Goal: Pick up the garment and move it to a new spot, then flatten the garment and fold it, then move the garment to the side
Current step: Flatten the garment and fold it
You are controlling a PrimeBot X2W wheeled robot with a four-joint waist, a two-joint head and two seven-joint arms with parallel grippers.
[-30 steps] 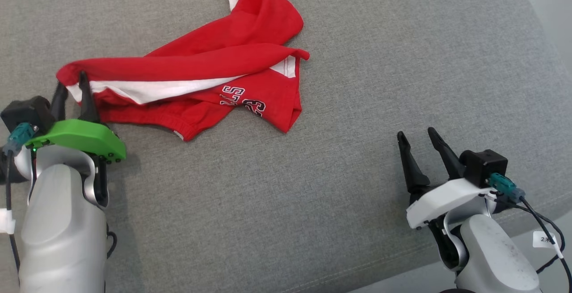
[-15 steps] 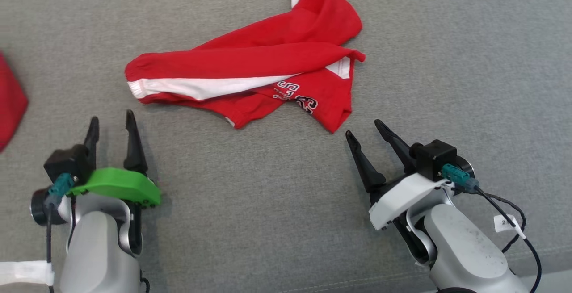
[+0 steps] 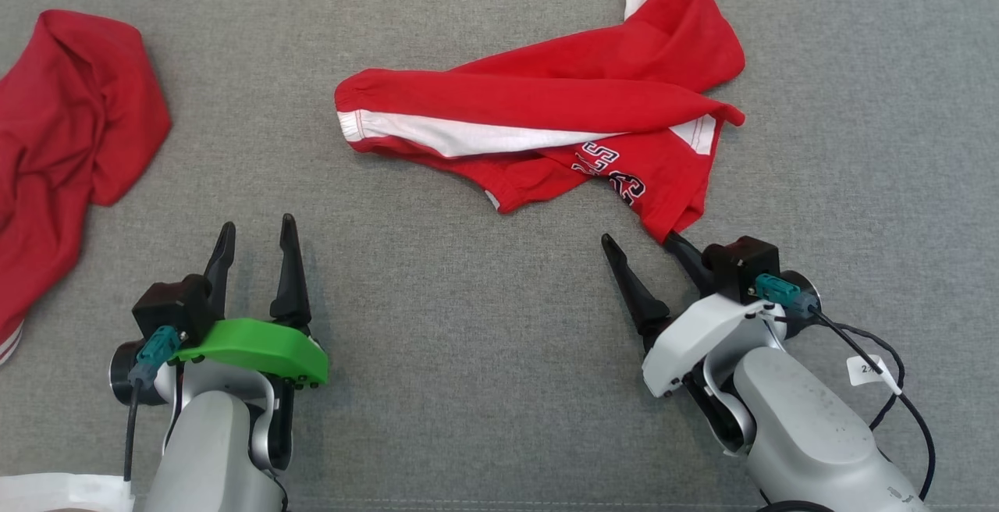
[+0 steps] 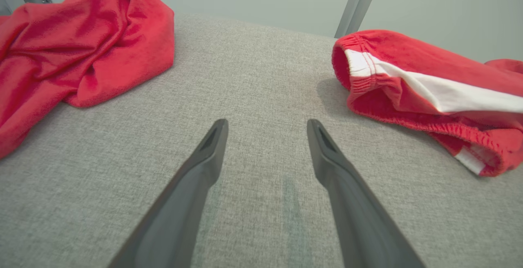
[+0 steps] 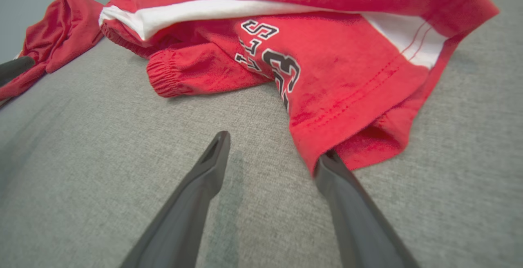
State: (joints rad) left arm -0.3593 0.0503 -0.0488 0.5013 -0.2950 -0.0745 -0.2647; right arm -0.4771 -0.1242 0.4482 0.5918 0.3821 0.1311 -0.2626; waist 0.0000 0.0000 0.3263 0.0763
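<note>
Garment: red [image 3: 546, 102], with a white stripe and dark lettering, crumpled on the grey pad [image 3: 468, 340]. It lies ahead of both pincers (nearer the right one).
Right pincer: [image 3: 638, 237] fingers spread, gripping nothing. The tip of its right finger is tucked under the garment's near corner, and its left finger is over bare pad just beside the hem.
Left pincer: [image 3: 257, 222] fingers spread and empty, over bare pad. The garment's elastic end lies ahead and to its right, apart from the tips.
Other cloth: red and bunched [image 3: 70, 129], ahead and to the left of the left pincer (well apart from the garment).
Lettering: just beyond the right pincer's tips.
</note>
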